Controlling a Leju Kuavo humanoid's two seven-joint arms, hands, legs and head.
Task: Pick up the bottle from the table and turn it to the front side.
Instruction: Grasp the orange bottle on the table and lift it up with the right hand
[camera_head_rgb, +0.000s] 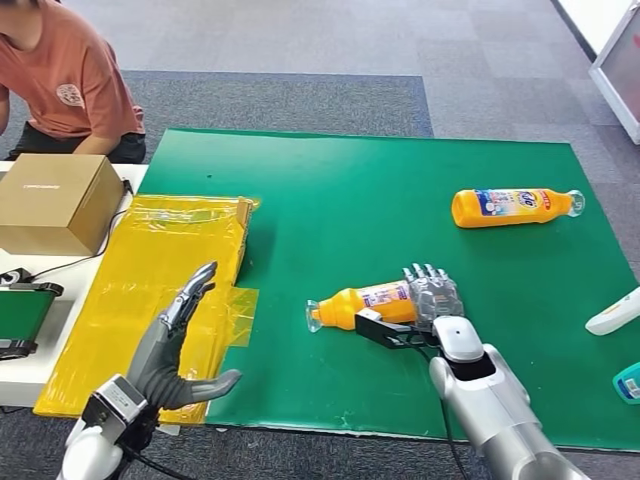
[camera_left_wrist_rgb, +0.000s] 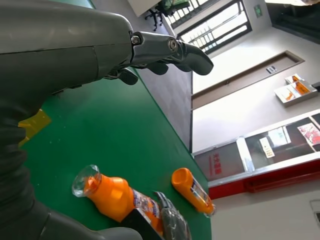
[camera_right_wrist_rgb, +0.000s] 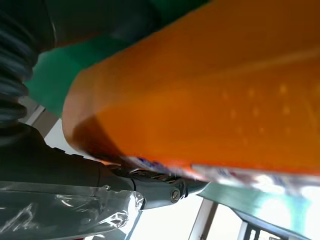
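An orange bottle (camera_head_rgb: 361, 303) with a clear cap lies on its side on the green mat (camera_head_rgb: 362, 200), cap pointing left. My right hand (camera_head_rgb: 423, 305) grips its thick end, fingers over the top and thumb along the near side. In the right wrist view the orange body (camera_right_wrist_rgb: 211, 100) sits tight against the hand. The left wrist view shows the same bottle (camera_left_wrist_rgb: 113, 197) from the side. My left hand (camera_head_rgb: 181, 345) hovers above the yellow sheet with its fingers spread and nothing in it. A second orange bottle (camera_head_rgb: 513, 206) lies at the mat's far right.
A yellow plastic sheet (camera_head_rgb: 143, 290) covers the table left of the mat. A cardboard box (camera_head_rgb: 56, 200) stands at the far left, with a person in an orange shirt (camera_head_rgb: 60, 80) sitting behind it. A white item (camera_head_rgb: 615, 312) and a teal one (camera_head_rgb: 628, 382) lie at the right edge.
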